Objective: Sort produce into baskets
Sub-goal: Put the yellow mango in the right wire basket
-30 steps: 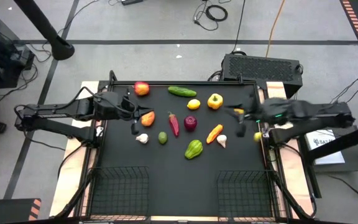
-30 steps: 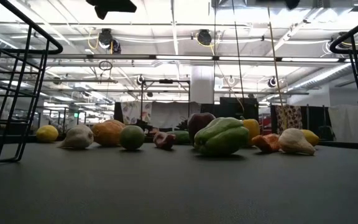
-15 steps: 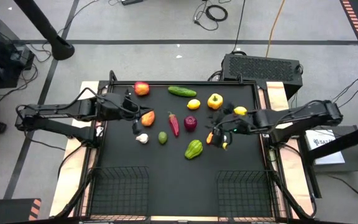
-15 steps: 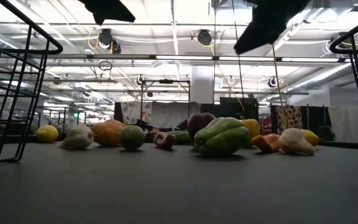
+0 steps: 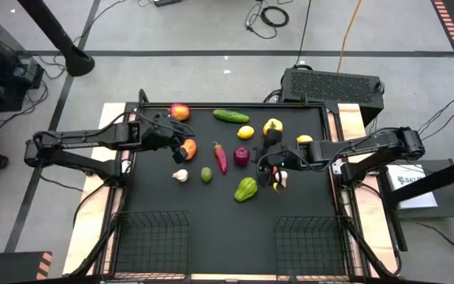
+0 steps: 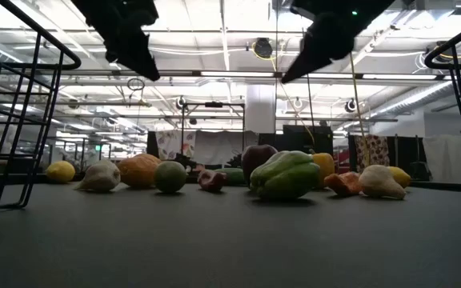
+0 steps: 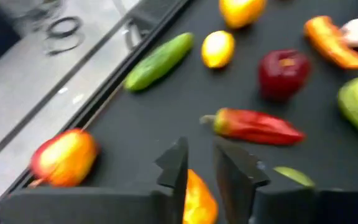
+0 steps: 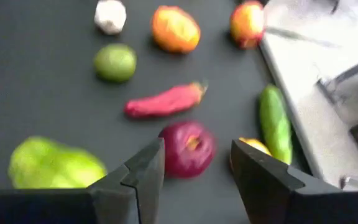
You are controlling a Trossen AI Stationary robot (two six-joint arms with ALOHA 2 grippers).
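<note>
1. Since a second ago, the right gripper has been swung from the table's right edge in over the produce, and the left gripper has been brought above the orange pepper.
2. In the left wrist view, the left gripper's fingers are seen parted narrowly, with the orange pepper still on the mat below them.
3. The right gripper's fingers are held wide and empty above the orange carrot.
4. The produce is spread across the black mat; both baskets are seen at its near edge with nothing in them.
</note>
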